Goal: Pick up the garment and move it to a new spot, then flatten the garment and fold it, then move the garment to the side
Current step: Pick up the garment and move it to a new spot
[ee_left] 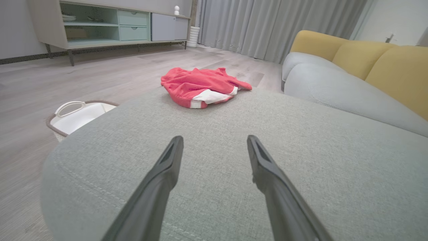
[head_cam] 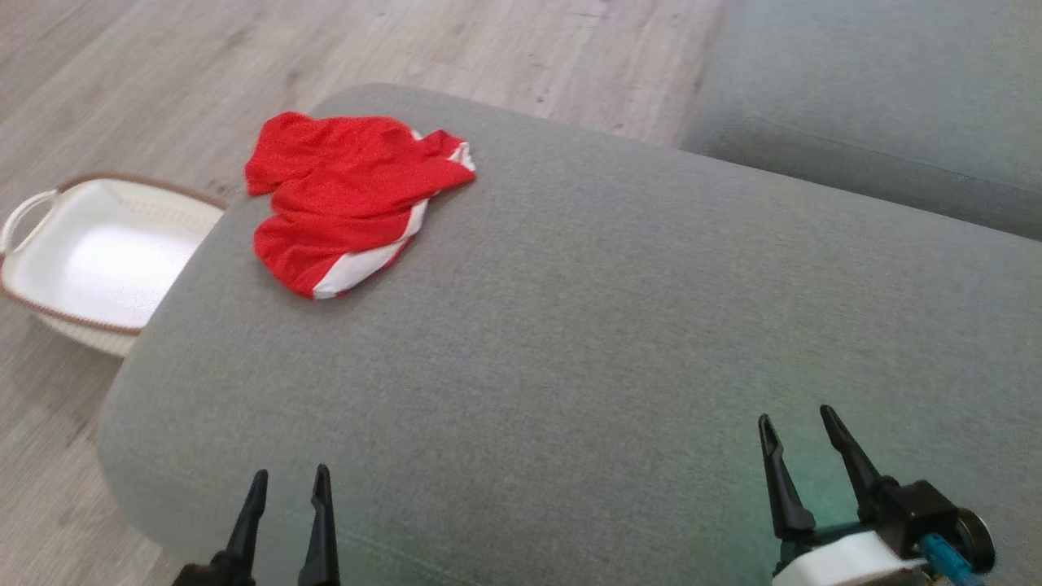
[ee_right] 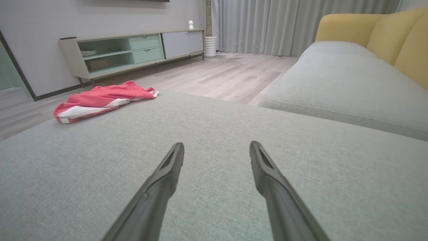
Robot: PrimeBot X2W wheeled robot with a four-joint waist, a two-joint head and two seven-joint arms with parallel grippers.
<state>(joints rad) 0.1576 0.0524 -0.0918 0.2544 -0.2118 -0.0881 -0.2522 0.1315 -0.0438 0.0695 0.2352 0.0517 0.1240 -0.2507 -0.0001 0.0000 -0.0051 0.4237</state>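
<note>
Garment: the garment [head_cam: 350, 199] lies crumpled at the far left corner of the cushion [head_cam: 586, 325], close to its edge; nothing holds it
Grippers: the left gripper [head_cam: 291, 472] and the right gripper [head_cam: 795, 415] both stand wide and empty over the near side, well apart from the garment
Risk, edge: a push instead of a pinch may slide the cloth off the rounded edge, toward the basket [head_cam: 32, 203] or the floor [head_cam: 163, 65]
Risk, grip: the fingers may catch only one layer, so the bundle opens unevenly; or they may dig into the soft cushion
Materials: thin red cloth with white bands, possibly sport shorts, since the folds hide the shape; cushion of grey woven fabric, padded, corners rounded; basket white, brown rim, loop handle
</note>
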